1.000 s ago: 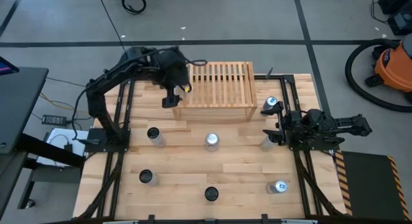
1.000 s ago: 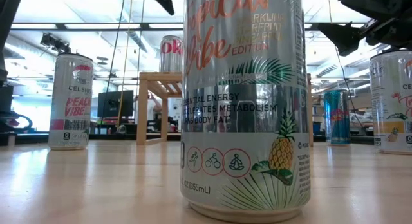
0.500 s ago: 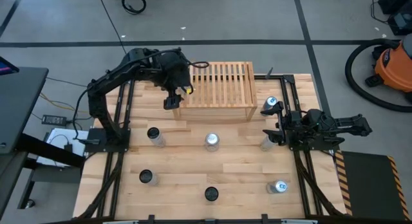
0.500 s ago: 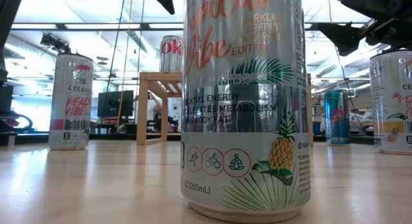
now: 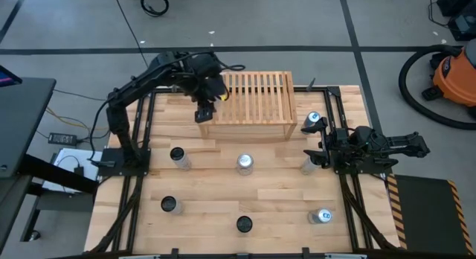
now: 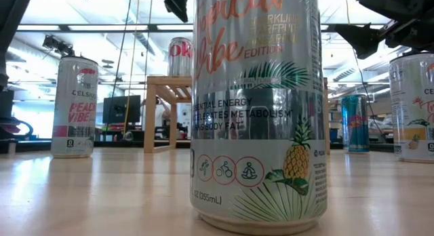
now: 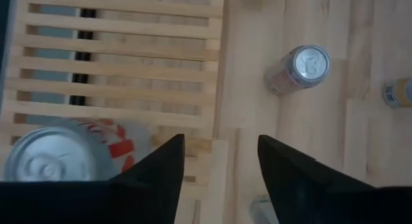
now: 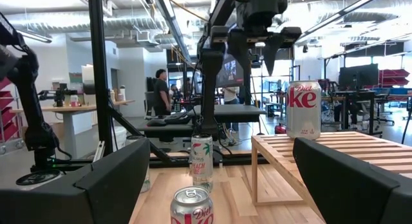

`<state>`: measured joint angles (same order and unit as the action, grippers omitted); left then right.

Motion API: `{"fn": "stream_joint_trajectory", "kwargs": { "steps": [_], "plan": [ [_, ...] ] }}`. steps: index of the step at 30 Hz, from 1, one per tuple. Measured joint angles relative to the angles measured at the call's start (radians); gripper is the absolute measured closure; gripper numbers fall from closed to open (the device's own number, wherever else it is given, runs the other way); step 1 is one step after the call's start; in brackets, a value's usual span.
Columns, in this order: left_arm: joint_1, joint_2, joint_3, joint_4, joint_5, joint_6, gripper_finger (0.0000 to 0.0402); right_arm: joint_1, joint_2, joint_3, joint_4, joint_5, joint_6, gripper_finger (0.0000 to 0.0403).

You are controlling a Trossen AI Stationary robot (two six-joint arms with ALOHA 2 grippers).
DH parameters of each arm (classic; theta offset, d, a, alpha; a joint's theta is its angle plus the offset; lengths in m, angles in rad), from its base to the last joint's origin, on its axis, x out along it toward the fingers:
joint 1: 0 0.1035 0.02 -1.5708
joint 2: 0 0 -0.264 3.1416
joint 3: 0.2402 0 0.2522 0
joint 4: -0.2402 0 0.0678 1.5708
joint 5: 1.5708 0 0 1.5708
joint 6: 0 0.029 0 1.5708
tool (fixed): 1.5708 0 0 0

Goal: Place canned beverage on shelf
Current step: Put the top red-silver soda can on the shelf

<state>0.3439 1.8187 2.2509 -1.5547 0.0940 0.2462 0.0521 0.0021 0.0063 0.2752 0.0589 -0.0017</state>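
Observation:
The light-wood shelf [image 5: 253, 103] stands at the table's far middle. A silver and red Diet Coke can [image 7: 45, 161] stands upright on the slats at its left end; it also shows in the right wrist view [image 8: 304, 111] and the low view [image 6: 180, 56]. My left gripper [image 7: 221, 141] hovers above that end, beside the can, pointing down. Its fingers are apart with nothing between them. In the high view the left gripper [image 5: 204, 110] hides the can. My right gripper [image 5: 320, 151] waits open at the table's right, level, with another can [image 8: 191, 205] just ahead of it.
Several more cans stand upright on the table: three in a middle row [image 5: 178, 156] [image 5: 245, 164] [image 5: 307, 164], three near the front [image 5: 169, 205] [image 5: 244, 224] [image 5: 323, 216], and one right of the shelf [image 5: 314, 121]. A tall pineapple-print can [image 6: 254, 107] fills the low view.
My left arm has drawn back a little toward the table's far edge and right, staying over the shelf's left end. The Diet Coke can has stayed upright on the slats.

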Motion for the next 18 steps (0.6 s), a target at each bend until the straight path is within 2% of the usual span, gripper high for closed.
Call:
{"fn": "stream_joint_trajectory", "kwargs": {
  "steps": [7,13,18],
  "plan": [
    [-0.045,0.009,-0.039,-0.007,0.002,-0.029,0.0209,0.000,0.000,0.000,0.000,0.000,0.000,0.0010],
    [-0.076,-0.050,-0.251,0.002,-0.015,-0.070,0.0209,0.000,0.000,0.000,0.000,0.000,0.000,0.0010],
    [-0.075,-0.139,-0.436,0.153,-0.017,-0.052,0.0209,0.000,0.000,0.000,0.000,0.000,0.000,0.0010]
  ]
}}
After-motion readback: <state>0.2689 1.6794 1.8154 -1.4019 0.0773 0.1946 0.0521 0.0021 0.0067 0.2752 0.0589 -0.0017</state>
